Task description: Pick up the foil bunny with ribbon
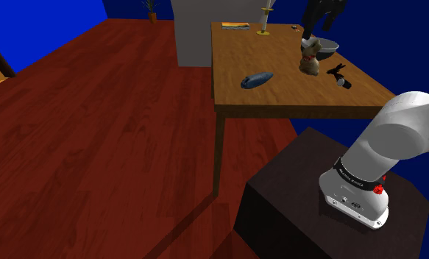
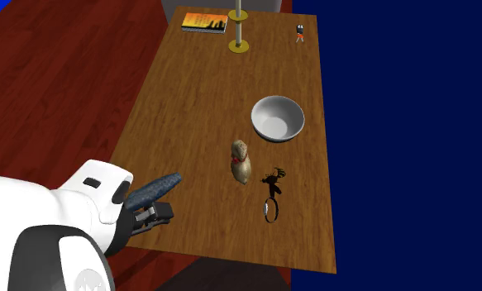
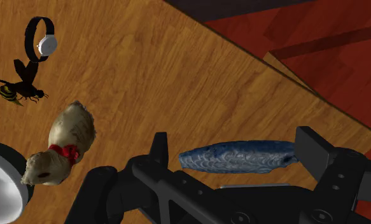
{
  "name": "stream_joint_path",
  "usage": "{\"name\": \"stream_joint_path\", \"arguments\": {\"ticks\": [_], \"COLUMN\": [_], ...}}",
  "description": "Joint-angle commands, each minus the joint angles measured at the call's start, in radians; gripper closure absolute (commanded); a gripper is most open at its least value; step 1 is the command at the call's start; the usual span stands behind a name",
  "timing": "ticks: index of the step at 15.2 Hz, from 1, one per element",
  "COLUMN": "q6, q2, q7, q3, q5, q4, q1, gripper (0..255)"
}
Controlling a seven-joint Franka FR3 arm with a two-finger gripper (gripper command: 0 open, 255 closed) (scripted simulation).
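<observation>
The foil bunny [image 1: 309, 62] is a tan and brown figure with a red ribbon around its neck. It stands on the wooden table [image 1: 293, 99] right beside a grey bowl [image 1: 327, 49]. In the second exterior view the bunny [image 2: 241, 161] is near the table's middle. My black gripper [image 1: 319, 18] hangs high above the table, well apart from the bunny. In the wrist view the bunny [image 3: 63, 143] lies off to the side of the fingers [image 3: 160, 149], and the gripper [image 3: 235, 149] stands open with nothing held.
A blue fish [image 3: 238, 156] lies on the table far below the open fingers. A black wasp figure [image 2: 274, 179] and a wristwatch lie near the bunny. A candlestick [image 2: 239, 33], a book [image 2: 204, 21] and a small figure [image 2: 300, 32] stand at the far end.
</observation>
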Motion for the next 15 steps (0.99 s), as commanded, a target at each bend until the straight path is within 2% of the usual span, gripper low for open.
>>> {"name": "stream_joint_path", "arguments": {"ticks": [1,8,15], "q6": [0.0,0.22,0.454], "q2": [0.0,0.015,0.09], "q7": [0.0,-0.002,0.002], "q3": [0.0,-0.102,-0.214], "q5": [0.0,-0.084,-0.164], "q4": [0.0,-0.135,-0.219], "q1": [0.0,-0.08,-0.166], "gripper": [0,0,0]}}
